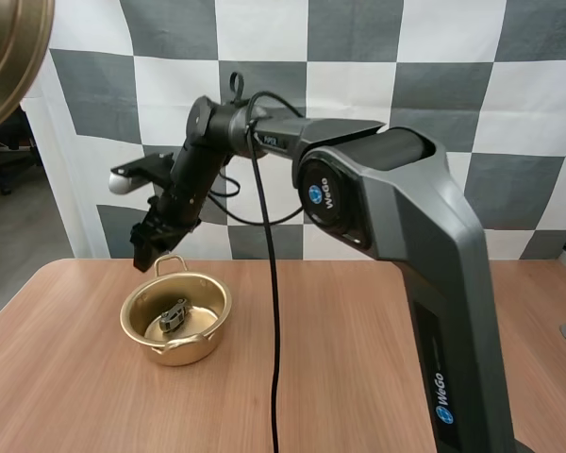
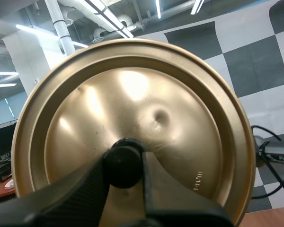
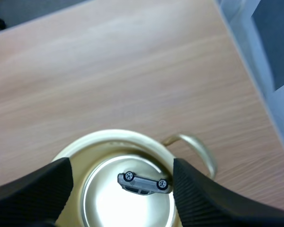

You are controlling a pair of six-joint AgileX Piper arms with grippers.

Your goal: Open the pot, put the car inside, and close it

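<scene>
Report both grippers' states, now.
Left gripper: shut on the knob of the lid.
Right gripper: open, empty, above the pot holding the car.

**Right arm** (image 1: 396, 208): grey upper link rises from the near right and leans left. A round joint (image 1: 328, 196) sits at its top. From there a black link reaches left to a high bend, and the forearm (image 1: 191, 175) slopes steeply down and left.

**Right gripper** (image 1: 148, 245): at the forearm's low end, pointing down, above the surface and touching nothing. Its two black fingers (image 3: 35, 194) stand wide apart with ribbed inner faces turned to each other, nothing between them.

**Left gripper** (image 2: 125, 166): two black fingers (image 2: 71, 196) closed together, tips pinching the black knob of the lid (image 2: 132, 94).
</scene>
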